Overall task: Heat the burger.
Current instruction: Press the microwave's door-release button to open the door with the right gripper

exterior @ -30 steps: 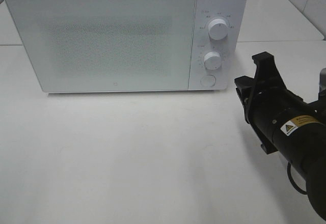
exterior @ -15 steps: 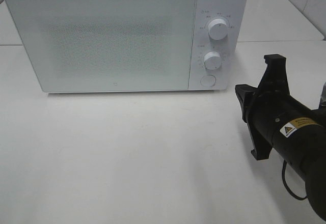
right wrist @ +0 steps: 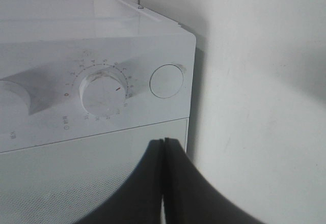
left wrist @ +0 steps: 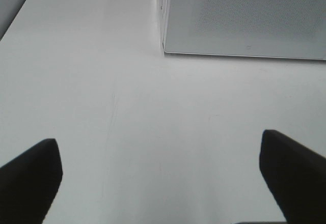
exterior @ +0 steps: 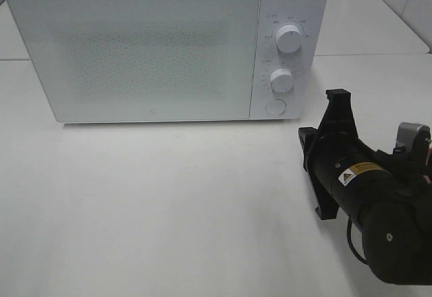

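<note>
Two fingers [left wrist: 30, 178] of the left gripper [left wrist: 159, 147] are cut off.

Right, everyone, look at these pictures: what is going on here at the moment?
The right end effector, shut and empty, points at the front of a closed white microwave, close to its round button. The left end effector hangs open over the table, holding nothing. No burger is in view.
</note>
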Controlling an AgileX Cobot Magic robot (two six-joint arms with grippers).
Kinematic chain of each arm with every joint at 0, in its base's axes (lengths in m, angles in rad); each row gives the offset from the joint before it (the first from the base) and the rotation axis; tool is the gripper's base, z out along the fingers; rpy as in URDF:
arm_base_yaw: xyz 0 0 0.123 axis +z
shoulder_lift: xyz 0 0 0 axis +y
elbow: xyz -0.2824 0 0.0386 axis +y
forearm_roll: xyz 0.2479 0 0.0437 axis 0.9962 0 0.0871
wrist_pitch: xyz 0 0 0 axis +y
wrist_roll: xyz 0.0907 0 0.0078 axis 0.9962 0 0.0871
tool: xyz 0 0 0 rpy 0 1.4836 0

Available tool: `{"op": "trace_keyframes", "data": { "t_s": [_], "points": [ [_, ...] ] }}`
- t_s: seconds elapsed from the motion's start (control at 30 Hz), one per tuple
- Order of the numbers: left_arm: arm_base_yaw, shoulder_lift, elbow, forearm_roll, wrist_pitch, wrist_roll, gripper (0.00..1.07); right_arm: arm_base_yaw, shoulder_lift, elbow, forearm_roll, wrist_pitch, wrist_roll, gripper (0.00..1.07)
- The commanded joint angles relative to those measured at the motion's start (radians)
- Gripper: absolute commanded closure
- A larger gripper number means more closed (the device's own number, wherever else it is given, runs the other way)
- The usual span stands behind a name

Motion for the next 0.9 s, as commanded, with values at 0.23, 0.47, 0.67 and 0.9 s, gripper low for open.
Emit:
{"op": "trace_keyframes", "data": {
  "t_s": [0.23, 0.47, 0.67, 0.9],
  "points": [
    [0.001, -0.022, 0.0, -0.007, -0.015, 0.002, 0.09, -0.094, 0.084, -0.124, -0.107, 0.048, 0.001, 1.07],
    [0.001, -0.022, 0.0, -0.007, -0.015, 0.002, 0.09, -0.111, 0.141, -0.203, -0.108, 0.093, 0.0, 1.07],
    [0.001, -0.022, 0.0, -0.007, -0.015, 0.002, 0.09, -0.134, 0.187, -0.262, -0.112, 0.102, -0.005, 1.07],
    [0.001, -0.022, 0.0, -0.008, -0.015, 0.002, 0.09, -0.181, 0.226, -0.324, -0.128, 0.149, -0.028, 1.07]
  ]
}}
